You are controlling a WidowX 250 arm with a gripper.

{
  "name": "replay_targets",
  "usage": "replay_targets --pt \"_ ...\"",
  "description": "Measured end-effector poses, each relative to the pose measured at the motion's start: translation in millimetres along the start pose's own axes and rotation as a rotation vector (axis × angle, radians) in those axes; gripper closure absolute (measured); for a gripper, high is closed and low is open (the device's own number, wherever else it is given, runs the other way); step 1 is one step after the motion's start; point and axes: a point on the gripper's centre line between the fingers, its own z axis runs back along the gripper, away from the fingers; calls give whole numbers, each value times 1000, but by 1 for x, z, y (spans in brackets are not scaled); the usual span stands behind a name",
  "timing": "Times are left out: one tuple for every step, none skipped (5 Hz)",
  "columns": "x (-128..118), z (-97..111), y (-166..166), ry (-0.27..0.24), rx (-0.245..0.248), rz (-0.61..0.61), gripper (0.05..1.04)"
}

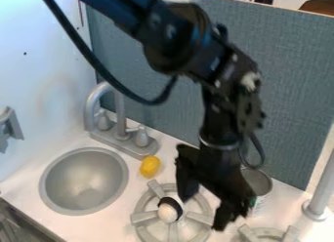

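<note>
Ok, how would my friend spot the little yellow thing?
Find the round gray sink. Just right of it, by the faucet, lies a small yellow oval thing. Its neighbour on the stove burner is black and white, but this one is bright yellow.

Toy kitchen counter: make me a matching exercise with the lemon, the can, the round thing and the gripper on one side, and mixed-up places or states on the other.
Column one
1. Lemon
2. Can
3. Round thing
4. Gripper

Column two
A. Partly hidden behind the arm
B. Fingers apart
C. White and black, on the burner
D. Yellow, between sink and burner

Pairs: 1-D, 2-A, 3-C, 4-B
</note>
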Motion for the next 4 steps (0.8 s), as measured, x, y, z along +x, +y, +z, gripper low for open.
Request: replay_targets --pt "-1 -10 -11 -3 -18 -10 83" --pt "-3 -18 -12 22 -25 -3 83" --pt "-2 -44 -25 93 -19 -3 83" --pt "1 -58 -30 140 -21 8 83"
